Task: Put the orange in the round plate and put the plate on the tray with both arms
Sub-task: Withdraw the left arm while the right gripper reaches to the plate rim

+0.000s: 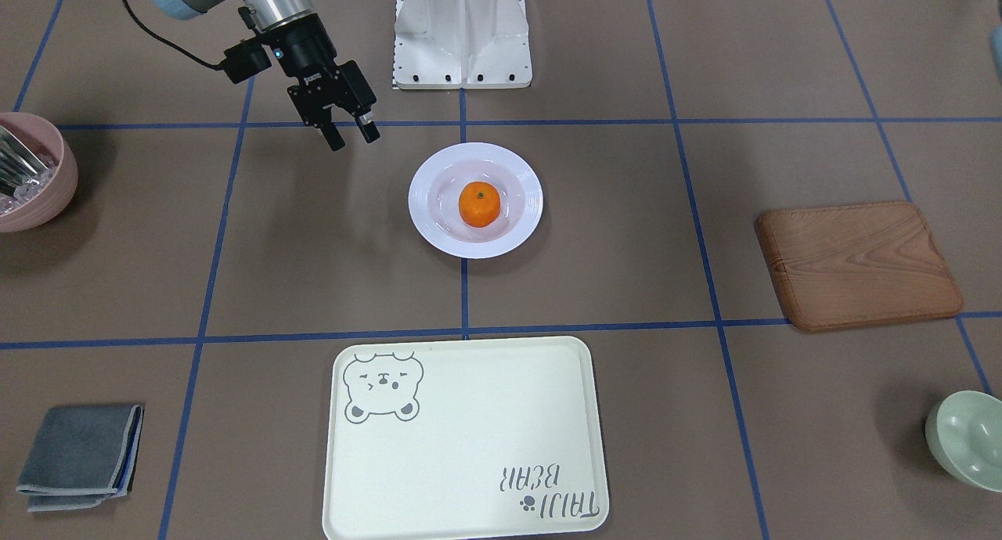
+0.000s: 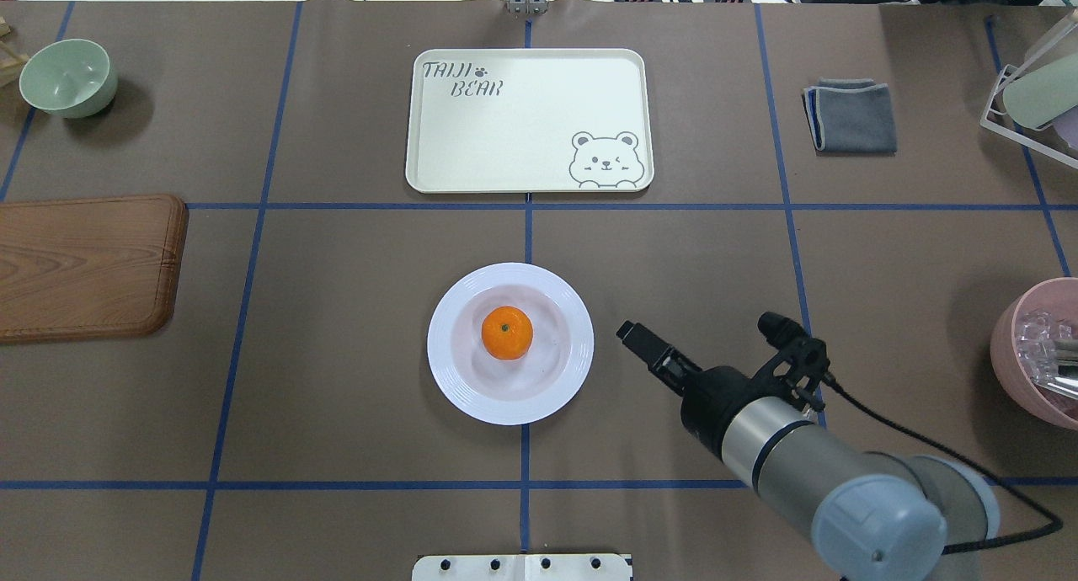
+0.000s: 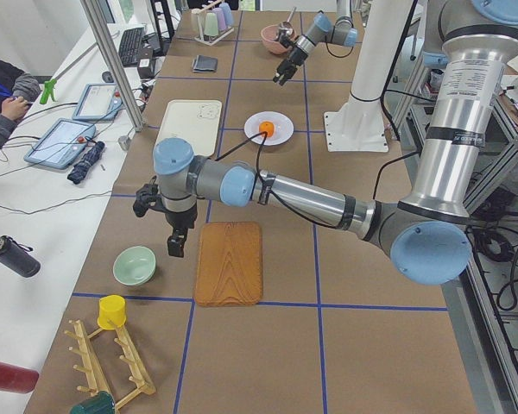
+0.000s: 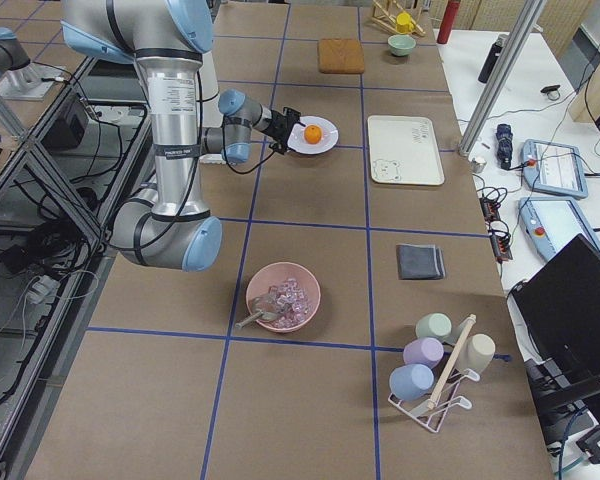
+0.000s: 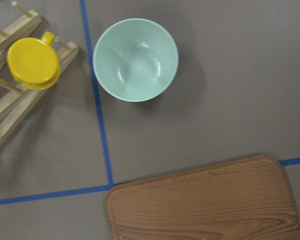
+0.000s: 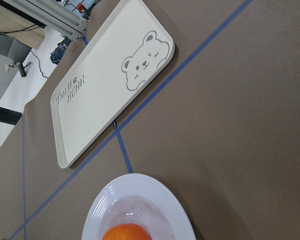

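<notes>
With the orange (image 1: 479, 203) loose in the round plate (image 1: 423, 211), a tilted lift by the empty, parted right claw (image 1: 353, 137) could have rolled it out.

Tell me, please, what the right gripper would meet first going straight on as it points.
Probably the near rim of the round plate, which holds the orange; the right gripper hangs well above the table.
</notes>
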You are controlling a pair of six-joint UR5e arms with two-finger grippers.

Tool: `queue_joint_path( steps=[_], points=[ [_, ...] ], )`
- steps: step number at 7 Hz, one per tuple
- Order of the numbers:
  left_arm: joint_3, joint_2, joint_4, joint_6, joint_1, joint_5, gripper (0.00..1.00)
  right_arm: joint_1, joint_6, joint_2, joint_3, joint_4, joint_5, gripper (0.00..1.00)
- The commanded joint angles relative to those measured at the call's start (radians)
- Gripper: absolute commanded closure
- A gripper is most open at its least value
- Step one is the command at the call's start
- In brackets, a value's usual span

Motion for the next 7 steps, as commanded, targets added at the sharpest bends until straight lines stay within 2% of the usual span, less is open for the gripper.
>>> queue_joint_path(
  steps=[1, 2, 4, 5, 6, 7],
  points=[
    [0.031, 0.098, -0.005, 0.144, -0.132, -0.083, 0.01, -0.103, 0.146, 0.113, -0.141, 0.001, -0.094, 0.05],
    [0.031, 0.124, -0.013, 0.145, -0.159, -0.095, 0.01, -0.104, 0.171, 0.180, -0.216, 0.000, -0.094, 0.05],
    [0.031, 0.135, -0.014, 0.146, -0.160, -0.095, 0.01, -0.106, 0.162, 0.193, -0.267, -0.013, -0.094, 0.05],
    [0.029, 0.141, -0.019, 0.146, -0.162, -0.095, 0.02, -0.091, 0.164, 0.237, -0.309, -0.014, -0.093, 0.11],
    [0.013, 0.161, -0.019, 0.146, -0.168, -0.095, 0.02, -0.065, 0.156, 0.276, -0.364, -0.014, -0.088, 0.22],
    [-0.006, 0.177, -0.021, 0.146, -0.168, -0.095, 0.02, -0.054, 0.153, 0.285, -0.373, -0.020, -0.080, 0.33]
  ],
)
